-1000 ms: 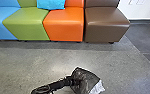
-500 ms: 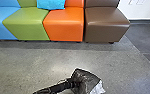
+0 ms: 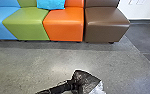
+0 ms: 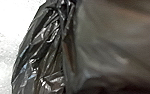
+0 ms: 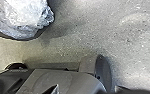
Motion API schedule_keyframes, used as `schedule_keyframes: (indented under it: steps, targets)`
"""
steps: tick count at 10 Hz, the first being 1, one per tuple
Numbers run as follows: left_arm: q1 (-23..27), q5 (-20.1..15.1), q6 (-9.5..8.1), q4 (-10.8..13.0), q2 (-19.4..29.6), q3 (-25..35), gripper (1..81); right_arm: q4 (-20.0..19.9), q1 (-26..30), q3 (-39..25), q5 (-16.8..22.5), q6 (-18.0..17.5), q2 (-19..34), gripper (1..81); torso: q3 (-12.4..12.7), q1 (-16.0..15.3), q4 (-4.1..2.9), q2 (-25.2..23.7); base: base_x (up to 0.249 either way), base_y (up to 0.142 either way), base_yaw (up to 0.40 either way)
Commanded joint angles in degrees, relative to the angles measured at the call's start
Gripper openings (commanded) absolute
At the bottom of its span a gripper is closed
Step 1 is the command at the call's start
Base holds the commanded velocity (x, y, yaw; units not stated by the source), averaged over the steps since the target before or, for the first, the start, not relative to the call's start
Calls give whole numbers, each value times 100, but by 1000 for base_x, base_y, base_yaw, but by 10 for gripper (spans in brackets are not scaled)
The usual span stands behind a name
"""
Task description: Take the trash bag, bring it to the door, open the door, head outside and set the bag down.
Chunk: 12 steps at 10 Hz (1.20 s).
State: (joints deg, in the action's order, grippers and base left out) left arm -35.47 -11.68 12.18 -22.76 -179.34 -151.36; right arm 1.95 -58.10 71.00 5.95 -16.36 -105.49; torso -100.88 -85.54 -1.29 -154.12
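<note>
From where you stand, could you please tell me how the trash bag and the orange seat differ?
The trash bag is mostly black with a whitish part, while the orange seat is orange. The bag is crinkled; the seat is smooth. The bag is at the end of the left arm; the seat stands on the floor. Both catch the light.

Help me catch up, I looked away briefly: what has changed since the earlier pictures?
The black trash bag and the robot's left arm have shifted slightly toward the bottom edge of the head view. I can see nothing newly gripped or let go. The orange seat, brown seat and blue cushion stayed put.
</note>
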Motion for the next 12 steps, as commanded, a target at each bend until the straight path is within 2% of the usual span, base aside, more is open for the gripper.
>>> schedule_keyframes:
  steps: [1, 2, 3, 5, 7, 8, 9, 10, 12]
  targets:
    - [265, -608, 21, 61, -6, -8, 10, -54, 232, -70, 354, 10, 332, 811, 0, 0, 0, 0, 0, 0, 0]
    - [256, -599, 30, 61, 20, 0, 10, -54, 232, -61, 354, 10, 306, 811, 0, 0, 0, 0, 0, 0, 0]
    - [256, -608, 39, 61, 29, 18, 10, -63, 232, -34, 363, 10, 280, 811, 0, 369, 0, 573, 0, 0, 0]
    - [273, -633, 13, 123, 3, 27, 10, -54, 232, -17, 363, 10, 262, 811, 0, 393, 0, 606, 0, 0, 0]
    - [273, -1082, 39, 88, 90, 27, 10, -54, 207, 18, 355, 10, 200, 811, 0, 527, 0, 822, 0, 0, 0]
    - [247, -1126, 39, 114, 143, 79, 10, -46, 163, 53, 354, 10, 131, 811, 0, 621, 0, 1003, 0, 0, 0]
    - [238, -1362, 48, 123, 265, 228, 10, -46, 162, 115, 363, 10, 86, 811, 160, 715, 0, 1193, 0, 0, 0]
    - [238, -1504, 48, 123, 441, 544, 10, -46, 127, 176, 354, 10, 42, 811, 570, 805, 0, 1379, 0, 0, 0]
    - [186, -1653, 65, 184, 872, 1248, 10, -46, 13, 431, 346, 19, -159, 811, 680, 942, 0, 1666, 0, 0, 0]
